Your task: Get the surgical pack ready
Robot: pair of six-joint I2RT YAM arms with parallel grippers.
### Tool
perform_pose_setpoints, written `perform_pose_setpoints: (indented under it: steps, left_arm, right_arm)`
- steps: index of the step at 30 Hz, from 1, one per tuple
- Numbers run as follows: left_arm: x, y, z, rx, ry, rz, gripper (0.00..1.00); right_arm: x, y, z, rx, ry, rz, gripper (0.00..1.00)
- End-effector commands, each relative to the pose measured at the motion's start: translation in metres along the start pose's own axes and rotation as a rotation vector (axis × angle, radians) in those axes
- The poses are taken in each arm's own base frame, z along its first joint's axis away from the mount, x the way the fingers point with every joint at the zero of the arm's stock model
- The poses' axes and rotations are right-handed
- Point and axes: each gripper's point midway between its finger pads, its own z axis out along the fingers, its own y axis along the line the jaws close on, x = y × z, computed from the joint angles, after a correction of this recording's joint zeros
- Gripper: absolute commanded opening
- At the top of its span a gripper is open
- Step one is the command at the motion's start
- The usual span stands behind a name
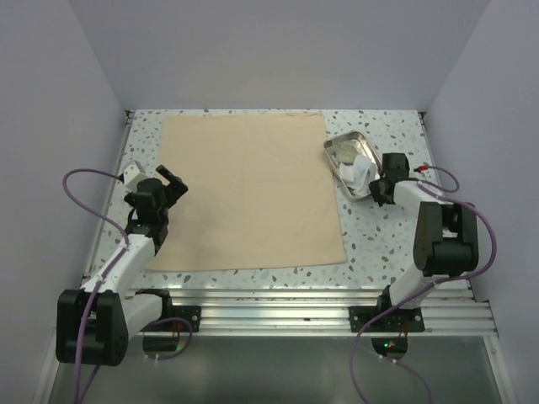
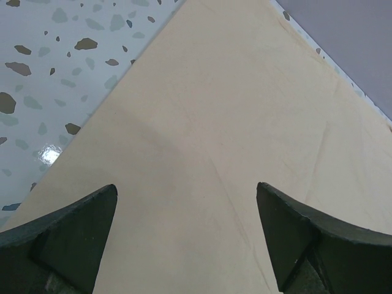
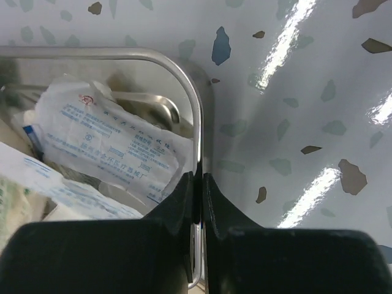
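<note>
At wrist, right tool (image 3: 197,179) pinching tray (image 3: 197,116) rim

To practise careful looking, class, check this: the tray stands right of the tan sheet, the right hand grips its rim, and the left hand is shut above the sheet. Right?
No: the left hand is open, spread wide above the sheet, as the left wrist view shows. The rest holds.

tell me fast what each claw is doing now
left claw: open, empty, over the wrap sheet
right claw: shut on rim of steel tray
</note>
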Motion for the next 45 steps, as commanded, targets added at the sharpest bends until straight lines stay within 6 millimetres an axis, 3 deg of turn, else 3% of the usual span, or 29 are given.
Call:
perform_pose_setpoints:
  steps: [1, 13, 17, 20, 21, 23, 26, 29, 31, 33, 34, 40, 45]
  left_arm:
    - [-0.005, 0.008, 0.002, -0.033, -0.030, 0.012, 1.00]
    - [-0.003, 0.005, 0.004, -0.022, -0.019, 0.014, 1.00]
    - [-0.002, 0.004, 0.004, -0.016, -0.015, 0.014, 1.00]
    - [-0.001, 0.003, 0.004, -0.008, -0.010, 0.014, 1.00]
    - [0.000, 0.000, 0.004, 0.004, -0.003, 0.013, 1.00]
    - [0.003, -0.002, 0.005, 0.015, 0.008, 0.011, 0.99]
    - [0.005, -0.008, 0.004, 0.047, 0.017, -0.002, 0.99]
    - [0.008, -0.011, 0.004, 0.066, 0.033, -0.006, 0.99]
    - [0.009, -0.013, 0.003, 0.075, 0.039, -0.008, 0.99]
    - [0.011, -0.014, 0.003, 0.085, 0.046, -0.010, 0.99]
    - [0.012, -0.015, 0.003, 0.089, 0.051, -0.011, 0.99]
    - [0.019, -0.018, 0.002, 0.120, 0.074, -0.014, 0.99]
    - [0.025, -0.024, 0.000, 0.156, 0.099, -0.018, 0.99]
  right_arm:
    - [-0.010, 0.009, -0.008, -0.024, -0.042, 0.023, 0.00]
    - [-0.020, 0.033, -0.042, -0.172, -0.014, -0.017, 0.00]
    - [-0.019, 0.063, -0.060, -0.346, 0.027, -0.162, 0.00]
    - [-0.007, 0.100, -0.077, -0.515, 0.117, -0.351, 0.00]
    - [0.012, 0.100, -0.072, -0.531, 0.222, -0.403, 0.00]
    - [0.025, 0.110, -0.077, -0.591, 0.316, -0.518, 0.00]
    - [0.050, 0.108, -0.079, -0.652, 0.415, -0.628, 0.00]
    - [0.066, 0.115, -0.093, -0.686, 0.391, -0.790, 0.00]
    - [0.091, 0.109, -0.098, -0.686, 0.435, -0.939, 0.00]
    - [0.111, 0.120, -0.113, -0.769, 0.499, -1.044, 0.00]
    - [0.119, 0.111, -0.116, -0.784, 0.546, -1.127, 0.00]
    - [0.137, 0.119, -0.132, -0.957, 0.596, -1.321, 0.00]
    - [0.151, 0.108, -0.117, -0.877, 0.584, -1.595, 0.00]
